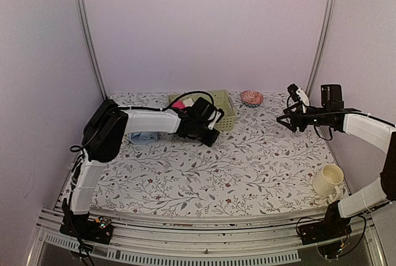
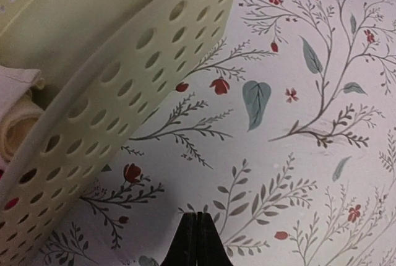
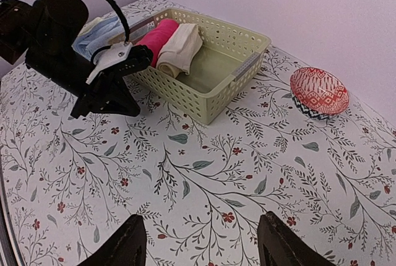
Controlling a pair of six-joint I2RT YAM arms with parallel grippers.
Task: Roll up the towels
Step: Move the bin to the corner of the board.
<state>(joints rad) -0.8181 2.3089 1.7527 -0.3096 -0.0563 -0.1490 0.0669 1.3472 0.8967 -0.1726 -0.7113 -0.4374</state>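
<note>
Beside the basket (image 2: 124, 93) we see our left fingers (image 2: 189, 242) pressed together, empty; our right fingers (image 3: 124, 247) spread wide above the worktop (image 3: 204, 179).

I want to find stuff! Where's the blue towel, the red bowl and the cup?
light blue towel (image 3: 96, 38), right wrist view, on its soft top face
red bowl (image 3: 318, 88), right wrist view, middle of its patterned outside
cup (image 1: 327, 179), top external view, on its pale side wall
</note>
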